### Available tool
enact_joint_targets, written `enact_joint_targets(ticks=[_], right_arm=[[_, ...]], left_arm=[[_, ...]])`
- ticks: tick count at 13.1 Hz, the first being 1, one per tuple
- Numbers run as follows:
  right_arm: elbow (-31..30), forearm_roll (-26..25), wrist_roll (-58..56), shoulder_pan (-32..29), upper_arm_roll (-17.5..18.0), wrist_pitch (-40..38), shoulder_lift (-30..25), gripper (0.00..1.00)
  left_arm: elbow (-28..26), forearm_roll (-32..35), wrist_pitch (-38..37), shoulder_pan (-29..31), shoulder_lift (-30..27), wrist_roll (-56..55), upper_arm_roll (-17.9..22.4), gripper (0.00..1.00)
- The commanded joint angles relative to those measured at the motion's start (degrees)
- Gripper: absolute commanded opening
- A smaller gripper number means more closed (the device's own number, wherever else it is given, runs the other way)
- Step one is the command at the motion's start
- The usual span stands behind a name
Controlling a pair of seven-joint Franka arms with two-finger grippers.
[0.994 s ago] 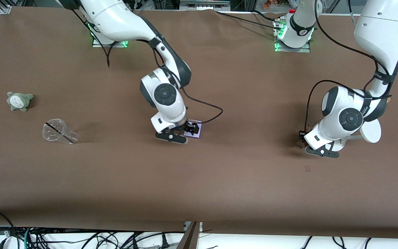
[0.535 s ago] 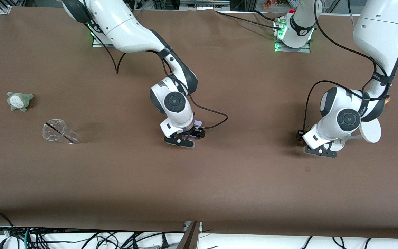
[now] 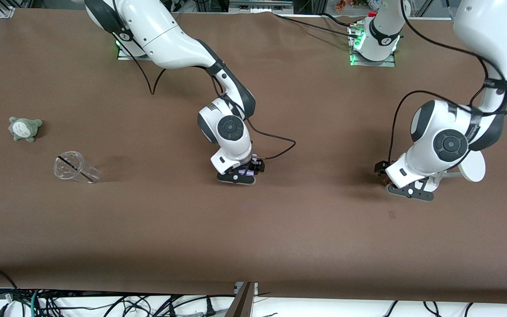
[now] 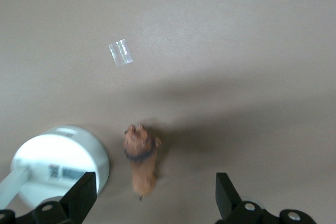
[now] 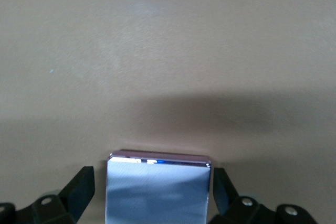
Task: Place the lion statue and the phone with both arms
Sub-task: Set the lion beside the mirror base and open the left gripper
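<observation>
My right tool (image 5: 152, 198) is open around the phone (image 5: 157, 187), which rests mid-counter. My left tool (image 4: 152, 203), spread wide, hangs over the lion (image 4: 140, 163), which lies on the counter (image 3: 280, 229) beside the white stand (image 4: 58, 161) near the left arm's edge. I should close on the phone and move my left tool away from the lion without nudging the stand.
</observation>
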Motion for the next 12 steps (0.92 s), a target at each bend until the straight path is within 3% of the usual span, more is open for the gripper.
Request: enact_joint_targets(ticks=[1,7,8,9,10,11,12], right_arm=[[1.25,-0.67,-2.55,0.52,-0.54,-0.18,0.97,1.00],[0.72,-0.14,-1.59,0.52,-0.54,-0.18,1.23,1.00],[0.72,-0.14,-1.67,0.52,-0.54,-0.18,1.23,0.84],[0.72,-0.14,-1.85,0.52,-0.54,-0.18,1.15,0.57],[0.72,-0.14,-2.11,0.34,-0.54,-0.26,1.06,0.36],[0.72,-0.06,-2.55,-0.09,-0.54,-0.53,0.71,0.29],[0.72,-0.05,-2.81,-0.62,-0.54,-0.88,0.36,0.29]], left_arm=[[8.37,0.62,-11.23,-0.31,-1.03,-0.18,-1.85,1.00],[24.91,-2.97,-28.74,0.04,-2.70,0.35,-3.44,1.00],[26.67,-4.46,-31.03,0.48,-2.79,0.35,-3.44,1.00],[28.25,-5.61,-33.05,0.48,-2.79,0.26,-3.36,1.00],[29.83,-5.62,-34.81,0.48,-2.88,0.17,-3.44,1.00],[31.50,-5.62,-36.13,0.48,-3.23,-0.35,-3.27,1.00],[32.82,-5.36,-36.76,0.48,-3.32,-0.36,-3.01,1.00]])
